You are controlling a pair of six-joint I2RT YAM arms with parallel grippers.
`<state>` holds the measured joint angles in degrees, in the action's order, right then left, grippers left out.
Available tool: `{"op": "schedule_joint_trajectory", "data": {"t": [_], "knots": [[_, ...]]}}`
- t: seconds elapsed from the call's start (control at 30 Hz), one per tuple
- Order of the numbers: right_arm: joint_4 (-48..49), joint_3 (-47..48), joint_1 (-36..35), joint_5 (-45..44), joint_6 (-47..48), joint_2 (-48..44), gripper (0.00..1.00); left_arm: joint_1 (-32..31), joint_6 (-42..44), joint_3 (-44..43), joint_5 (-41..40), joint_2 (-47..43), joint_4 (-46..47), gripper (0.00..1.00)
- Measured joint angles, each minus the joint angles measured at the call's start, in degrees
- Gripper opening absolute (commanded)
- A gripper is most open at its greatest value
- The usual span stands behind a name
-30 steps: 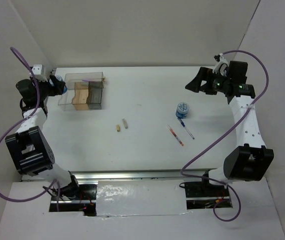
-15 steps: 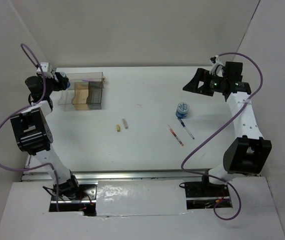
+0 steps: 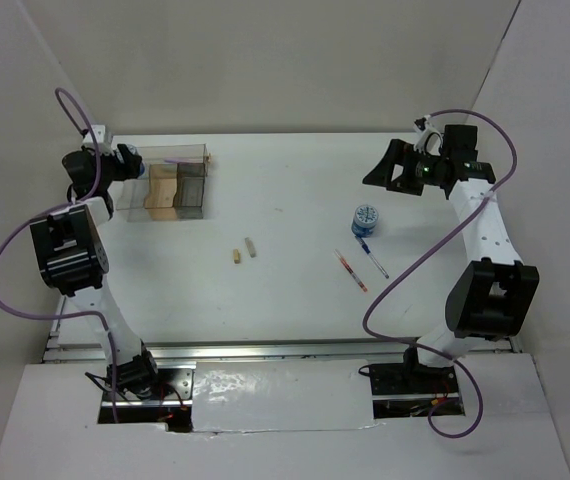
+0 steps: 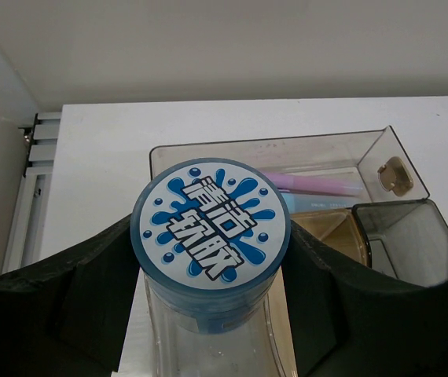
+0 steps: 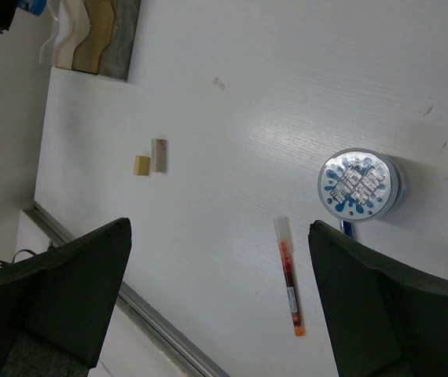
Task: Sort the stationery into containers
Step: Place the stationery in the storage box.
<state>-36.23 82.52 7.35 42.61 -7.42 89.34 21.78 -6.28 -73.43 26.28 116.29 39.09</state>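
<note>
Left pincer (image 4: 208, 271) clamped on blue tub (image 4: 211, 228), shifted closer over organiser (image 4: 326, 153)

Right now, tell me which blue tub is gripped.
The tub in the left gripper, at the organiser; the other tub sits free beside the blue pen.

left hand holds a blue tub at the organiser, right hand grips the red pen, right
Not quite: the right hand is open and empty; the red pen lies loose on the table, as the right wrist view shows. The left hand does hold the blue tub.
</note>
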Motion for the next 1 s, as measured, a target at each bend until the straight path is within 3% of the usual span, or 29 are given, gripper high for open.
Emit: {"op": "schedule_joint_trajectory", "data": {"t": [0.63, 1.0], "knots": [[-0.37, 0.42, -1.20, -0.15, 0.70, 2.43, 1.00, 0.26, 0.26, -2.23, -0.50, 3.65, -0.11, 0.00], [-0.50, 0.42, -1.38, -0.83, 1.14, 2.84, 1.00, -0.15, 0.31, -2.84, -0.50, 5.97, -0.11, 0.06]]}}
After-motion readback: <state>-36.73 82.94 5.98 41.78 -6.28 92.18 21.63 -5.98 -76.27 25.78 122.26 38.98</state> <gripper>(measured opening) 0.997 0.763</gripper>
